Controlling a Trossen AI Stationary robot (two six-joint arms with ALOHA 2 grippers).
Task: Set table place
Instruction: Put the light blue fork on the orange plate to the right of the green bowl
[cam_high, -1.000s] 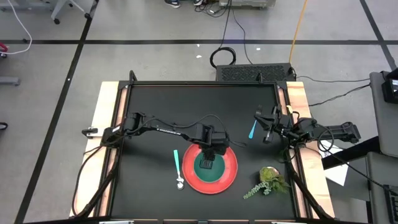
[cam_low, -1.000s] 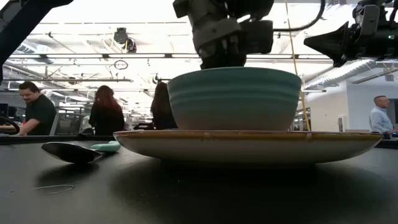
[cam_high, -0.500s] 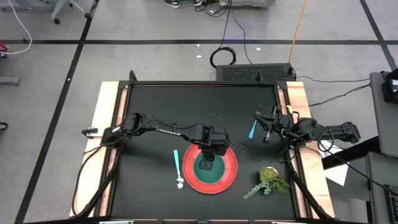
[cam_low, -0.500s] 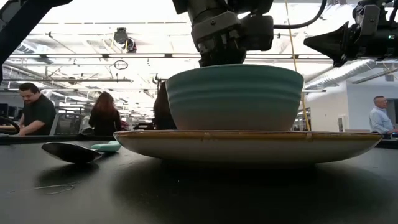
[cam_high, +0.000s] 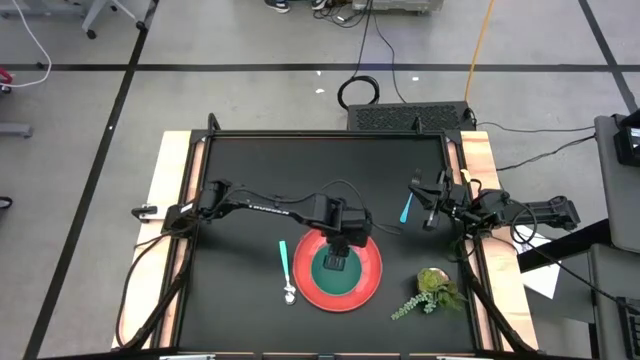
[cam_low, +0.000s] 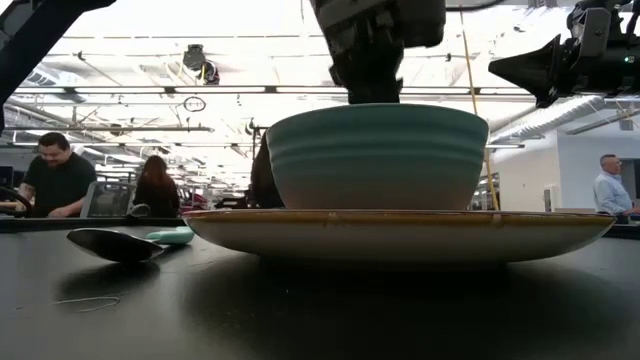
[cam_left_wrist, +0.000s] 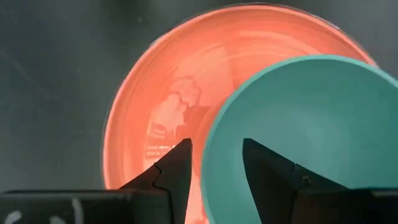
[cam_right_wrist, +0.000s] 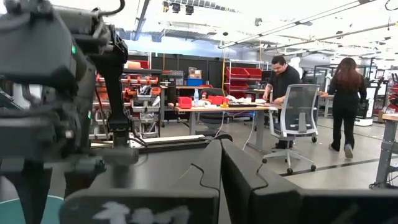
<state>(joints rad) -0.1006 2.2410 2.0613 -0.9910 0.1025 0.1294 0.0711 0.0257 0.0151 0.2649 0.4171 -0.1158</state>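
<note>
Sitting flat near the front edge of the large matte black tabletop (cam_high: 250, 170), about midway across it, the flat round red plate with its raised rim (cam_high: 372, 275); no long axis and no facing to speak of, being round, simply level with its rim up. Resting upright in the middle of that plate, mouth upward, a smaller ribbed teal-green bowl (cam_low: 375, 158). Lying just beside the plate on the left arm's side, not touching it, a spoon with a teal handle and metal bowl (cam_high: 287, 269), long axis running front to back, metal end toward the front edge. Farther from the plate, toward the right arm, a second teal-handled utensil (cam_high: 406, 208) lying apart on the black surface, too small to tell which kind. Near the front corner beyond the plate on that same side, a small green leafy sprig in a pot (cam_high: 431, 289). Hanging directly over the bowl, the left gripper (cam_left_wrist: 214, 163), fingers parted on either side of the bowl's rim with clear gaps showing, clamping nothing. Parked well away from the plate at the table's right edge, the right gripper (cam_right_wrist: 219, 180), clenched tight and empty. Judged from this layout: plate, bowl and spoon placed; second utensil probably not yet brought alongside the plate, so the setting looks partly done.
</note>
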